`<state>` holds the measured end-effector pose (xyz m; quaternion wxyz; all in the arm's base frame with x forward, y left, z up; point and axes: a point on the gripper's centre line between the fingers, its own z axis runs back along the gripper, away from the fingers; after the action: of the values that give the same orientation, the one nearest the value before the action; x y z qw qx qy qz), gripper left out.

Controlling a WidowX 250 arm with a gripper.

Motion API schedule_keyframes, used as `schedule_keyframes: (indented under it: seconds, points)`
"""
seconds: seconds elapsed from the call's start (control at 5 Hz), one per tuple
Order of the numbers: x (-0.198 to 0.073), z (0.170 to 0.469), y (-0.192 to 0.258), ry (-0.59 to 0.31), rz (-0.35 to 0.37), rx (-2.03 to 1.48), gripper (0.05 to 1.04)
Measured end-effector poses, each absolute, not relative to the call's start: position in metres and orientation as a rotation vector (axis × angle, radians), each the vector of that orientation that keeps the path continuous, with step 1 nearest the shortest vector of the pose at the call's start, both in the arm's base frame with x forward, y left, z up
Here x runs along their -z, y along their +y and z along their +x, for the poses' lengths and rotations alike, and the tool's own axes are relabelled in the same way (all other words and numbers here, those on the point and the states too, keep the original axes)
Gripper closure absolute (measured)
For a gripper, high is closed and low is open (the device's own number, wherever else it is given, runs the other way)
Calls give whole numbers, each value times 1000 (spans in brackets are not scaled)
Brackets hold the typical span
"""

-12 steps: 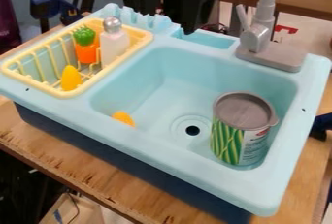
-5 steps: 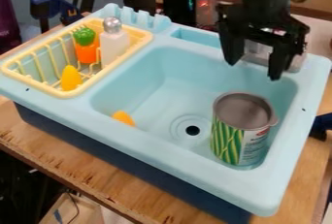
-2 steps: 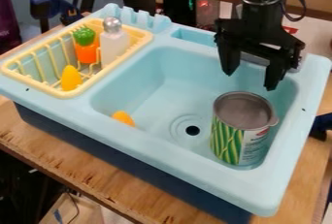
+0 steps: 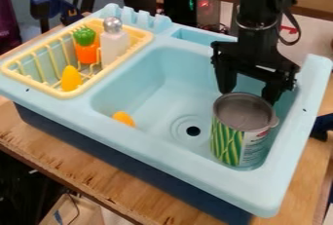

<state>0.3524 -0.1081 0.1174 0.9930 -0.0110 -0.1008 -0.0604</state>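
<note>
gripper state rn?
Black two-finger gripper: open, fingers spread at the far rim of the green-and-white can with grey top; not closed on it.

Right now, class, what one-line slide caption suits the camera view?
Open black gripper near the rim of a green-striped can in a blue toy sink, yellow dish rack alongside.

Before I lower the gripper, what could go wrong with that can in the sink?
The open gripper has its fingertips by the far side of the can's top, so a straight drop might catch the rim and tip the can. The can also stands near the sink wall at picture right, so the finger on that side could scrape or jam there.
</note>
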Motion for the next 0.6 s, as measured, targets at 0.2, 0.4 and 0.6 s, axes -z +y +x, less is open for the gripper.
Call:
schedule_keyframes:
  seconds: [0.2, 0.4, 0.6]
  points:
    - [-107, 341, -118, -168, -33, 155, 83]
    - [-114, 331, -119, -172, -36, 151, 83]
    - [-119, 323, -115, -174, -29, 146, 83]
